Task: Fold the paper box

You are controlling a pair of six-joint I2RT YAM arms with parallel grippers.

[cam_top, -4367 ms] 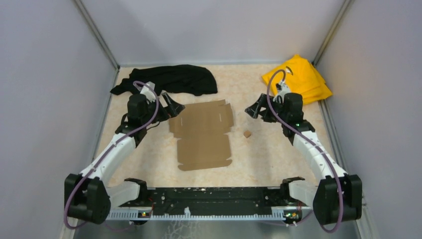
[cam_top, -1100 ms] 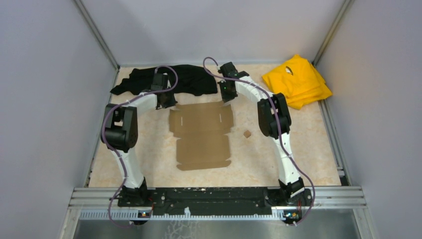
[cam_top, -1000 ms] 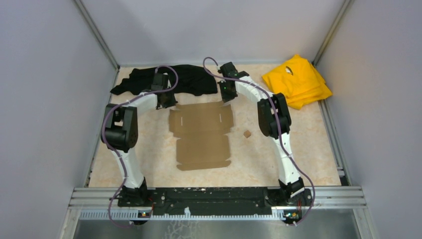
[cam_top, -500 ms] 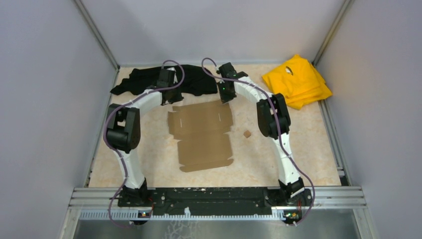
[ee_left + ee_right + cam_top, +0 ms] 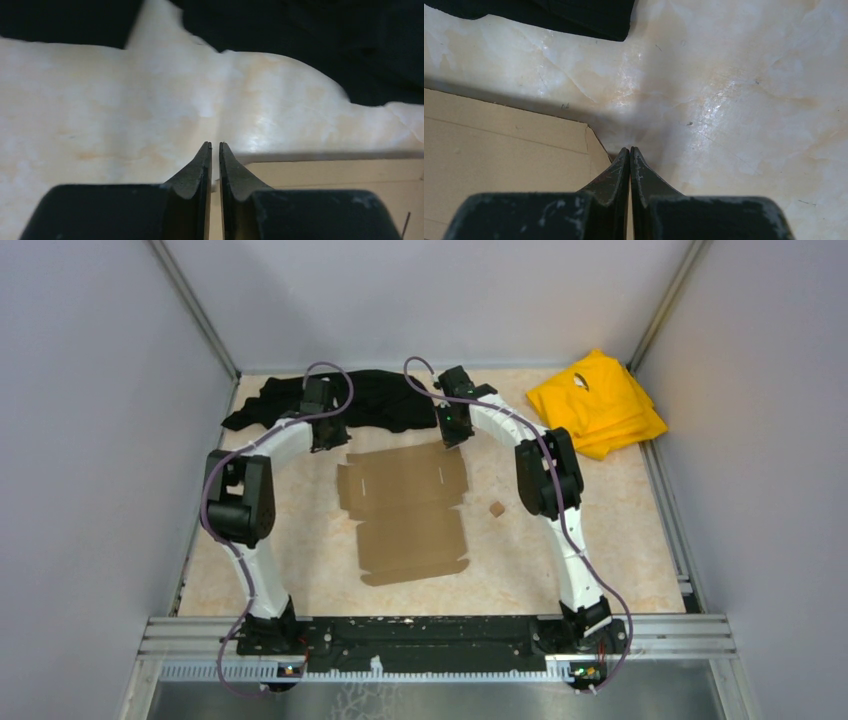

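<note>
Lying flat on the table [image 5: 610,570], the paper box [image 5: 405,515] looks to be light, stiff, creasable cardboard, best taken by its thin far edge or corner flaps. At those far corners, the left gripper [image 5: 215,145] shows a hairline gap and the right gripper [image 5: 630,149] is pressed closed, both apparently empty.

Before me, the flat die-cut cardboard paper box [image 5: 405,510] is plain brown; the stone-look tabletop [image 5: 520,560] is cream, marbled with peach veins. The crumpled black cloth [image 5: 385,400] is solid, the folded cloth [image 5: 600,405] bright yellow. My left end effector [image 5: 213,145] and right end effector [image 5: 630,149] are matte black, scuffed grey.
</note>
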